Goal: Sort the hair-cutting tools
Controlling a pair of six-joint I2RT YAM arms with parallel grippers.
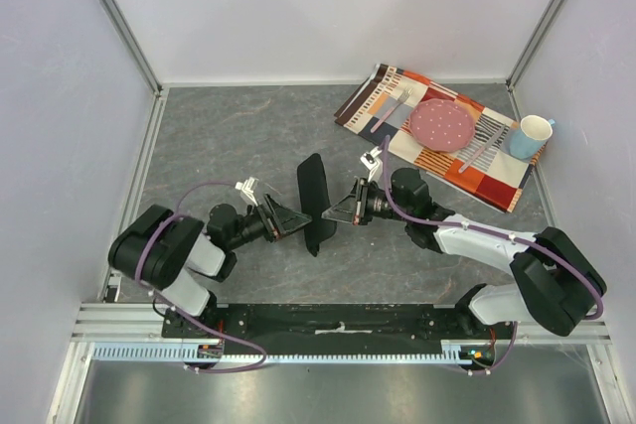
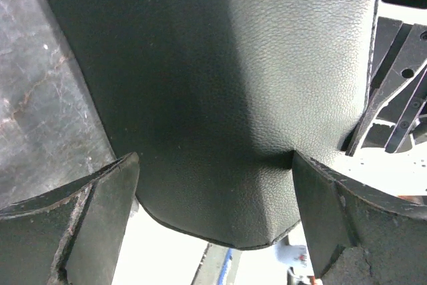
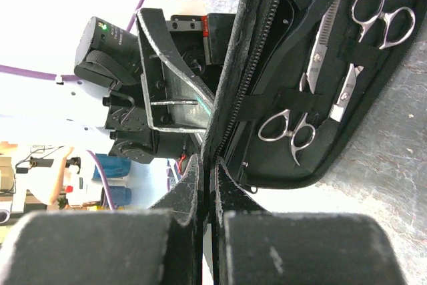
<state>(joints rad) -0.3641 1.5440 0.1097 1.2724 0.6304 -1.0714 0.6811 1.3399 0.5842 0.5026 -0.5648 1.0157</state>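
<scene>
A black case [image 1: 316,204] stands on edge mid-table between both arms, half open. My right gripper [image 1: 333,213] is shut on the zipper edge of its flap [image 3: 223,98]; the jaws [image 3: 207,165] pinch it tight. Inside the case, straps hold two silver scissors: a toothed pair [image 3: 327,25] with its rings low, and a plain pair [image 3: 347,88] with its rings high. A slim black clip-like piece [image 3: 303,21] lies beside them. My left gripper [image 1: 288,217] is open against the case's outer leather face [image 2: 233,98], and the flap spans the gap between its fingers [image 2: 100,205].
A patterned placemat [image 1: 497,171] at the back right carries a pink plate [image 1: 443,124], a fork [image 1: 390,109] and a knife [image 1: 479,151]. A blue cup [image 1: 531,136] stands at its right end. White walls with metal rails close in the table.
</scene>
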